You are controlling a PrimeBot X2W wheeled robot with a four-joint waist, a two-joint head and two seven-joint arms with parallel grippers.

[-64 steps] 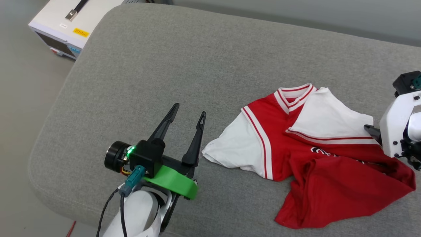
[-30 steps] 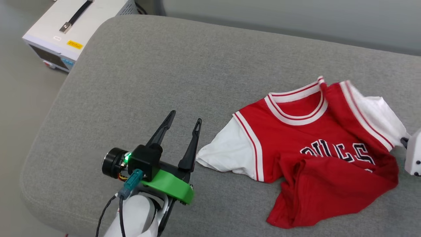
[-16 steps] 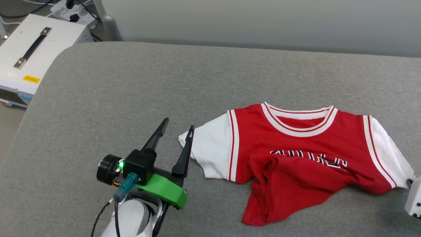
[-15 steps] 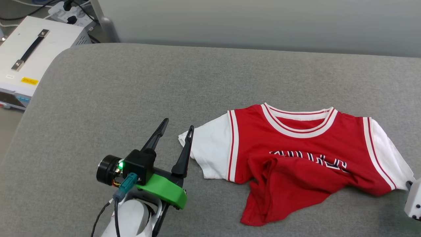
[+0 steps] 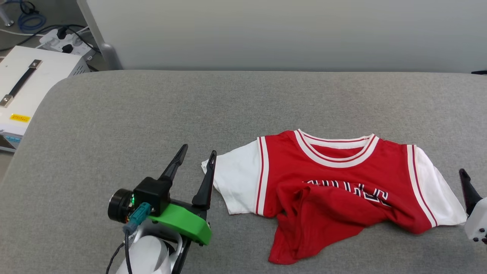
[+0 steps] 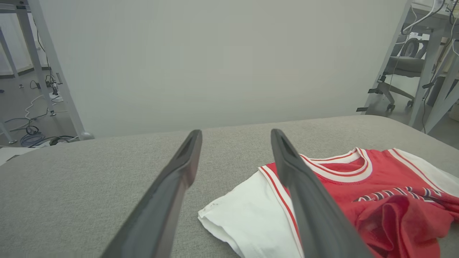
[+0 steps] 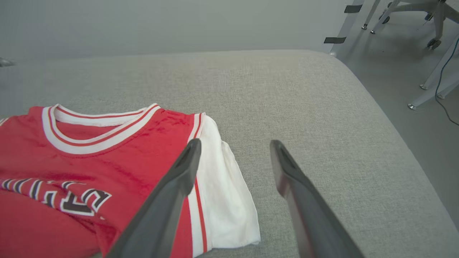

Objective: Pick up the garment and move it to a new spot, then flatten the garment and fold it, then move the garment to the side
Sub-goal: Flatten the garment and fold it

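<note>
R gripper (image 7: 233, 143) just let go, jaws wide & empty; garment (image 5: 342, 179) relocated, near hem bunched, so flattening due next.

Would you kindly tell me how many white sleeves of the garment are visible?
2. The left sleeve lies at the garment's left end, beside the left claw; the right sleeve lies at its right end, by the right claw.

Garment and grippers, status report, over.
Left gripper open, empty, beside the garment. Right gripper open, empty. Garment front up on grey cushion, lower half bunched. Nothing blocking.
</note>
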